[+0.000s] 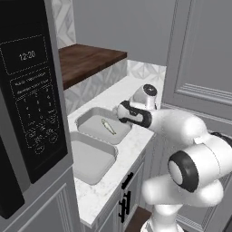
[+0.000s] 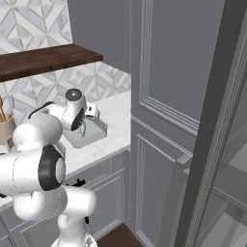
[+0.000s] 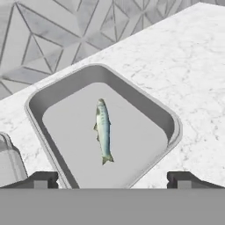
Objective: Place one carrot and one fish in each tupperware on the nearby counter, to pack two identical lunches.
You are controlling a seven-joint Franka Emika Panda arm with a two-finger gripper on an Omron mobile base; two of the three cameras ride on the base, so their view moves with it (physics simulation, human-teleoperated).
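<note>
Two grey tupperware trays sit side by side on the white counter. In the far tupperware a small silvery-green fish lies flat in the middle. The near tupperware holds nothing that I can see. My gripper hovers well above the far tupperware, open wide, with nothing between its fingertips. The fish lies apart from the fingers. The carrot is out of view.
A black microwave stands close on the left. A dark wooden shelf runs along the tiled wall behind the counter. A tall grey cabinet panel rises on the right. A utensil jar stands at the far left.
</note>
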